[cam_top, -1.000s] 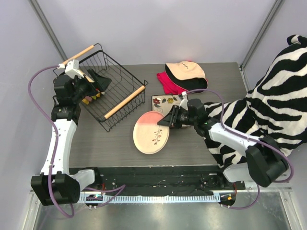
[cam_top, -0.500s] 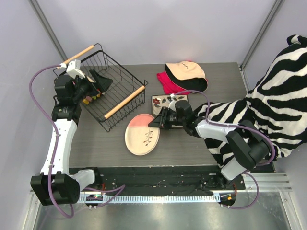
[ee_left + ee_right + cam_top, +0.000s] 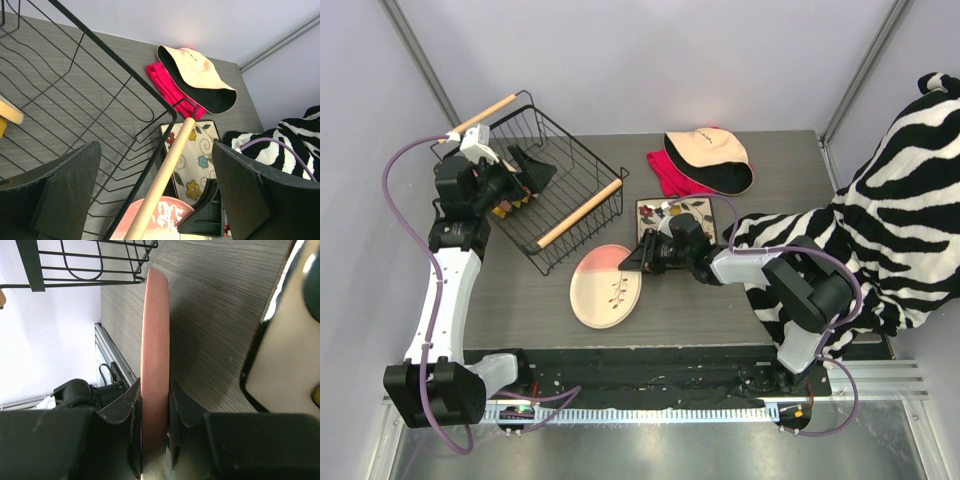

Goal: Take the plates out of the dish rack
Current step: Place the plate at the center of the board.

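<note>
While the left gripper (image 3: 528, 167) gapes at the dish rack (image 3: 575, 168), the right gripper (image 3: 634, 259) clamps the pink plate (image 3: 603, 290) by its rim

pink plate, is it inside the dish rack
No, the pink plate is outside the dish rack, gripped at its rim by the right gripper over the table.

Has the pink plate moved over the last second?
Yes. In the top view the pink plate has shifted left, away from the square flowered plate.
</note>
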Controlling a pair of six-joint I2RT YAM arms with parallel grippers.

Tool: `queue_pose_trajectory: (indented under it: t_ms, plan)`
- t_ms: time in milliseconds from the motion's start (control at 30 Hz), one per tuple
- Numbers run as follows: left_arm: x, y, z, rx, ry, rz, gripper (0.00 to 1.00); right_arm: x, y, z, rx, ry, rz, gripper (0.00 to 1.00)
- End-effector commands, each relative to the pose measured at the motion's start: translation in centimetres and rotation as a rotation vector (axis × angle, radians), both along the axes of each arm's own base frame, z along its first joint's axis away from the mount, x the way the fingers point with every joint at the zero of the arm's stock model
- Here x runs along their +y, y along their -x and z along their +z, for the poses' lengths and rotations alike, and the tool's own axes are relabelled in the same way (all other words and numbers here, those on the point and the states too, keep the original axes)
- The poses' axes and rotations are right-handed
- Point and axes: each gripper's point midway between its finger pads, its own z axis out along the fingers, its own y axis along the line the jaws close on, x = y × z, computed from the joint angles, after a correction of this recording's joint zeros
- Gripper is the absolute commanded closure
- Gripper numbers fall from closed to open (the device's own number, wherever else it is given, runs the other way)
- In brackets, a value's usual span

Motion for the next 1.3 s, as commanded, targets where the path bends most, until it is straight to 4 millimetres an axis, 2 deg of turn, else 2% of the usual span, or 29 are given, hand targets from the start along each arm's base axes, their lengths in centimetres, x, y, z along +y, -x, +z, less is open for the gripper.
queue_pose_trajectory:
  t_ms: [0,233,333,600,733,1067,1267]
  plan:
    - [-0.5,0.1,1.3,-0.040,-0.021,-0.026,0.03,2.5,-1.4,4.7,-0.124,-0.123,0.028,0.99]
    - [-0.6,0.2,1.3,-0.040,-0.024,-0.028,0.03,1.5,-1.5,0.8,-0.106,0.058,0.011,0.97]
    - [-0.7,0.2,1.2,-0.038,-0.023,-0.032,0.03,1.0,-1.6,-0.2,-0.125,0.142,0.005,0.95]
    - [-0.8,0.2,1.2,-0.041,-0.025,-0.036,0.03,0.9,-1.2,-1.6,-0.154,0.252,0.018,0.88]
    - [-0.9,0.2,1.1,-0.036,-0.025,-0.036,0.03,1.0,-0.7,-2.6,-0.152,0.313,0.040,0.81]
    - [-1.1,0.4,1.3,-0.041,-0.026,-0.045,0.03,1.0,-0.4,-3.5,-0.143,0.375,0.052,0.69]
    - [-1.2,0.4,1.3,-0.042,-0.027,-0.049,0.03,1.2,0.0,-3.8,-0.133,0.378,0.065,0.68]
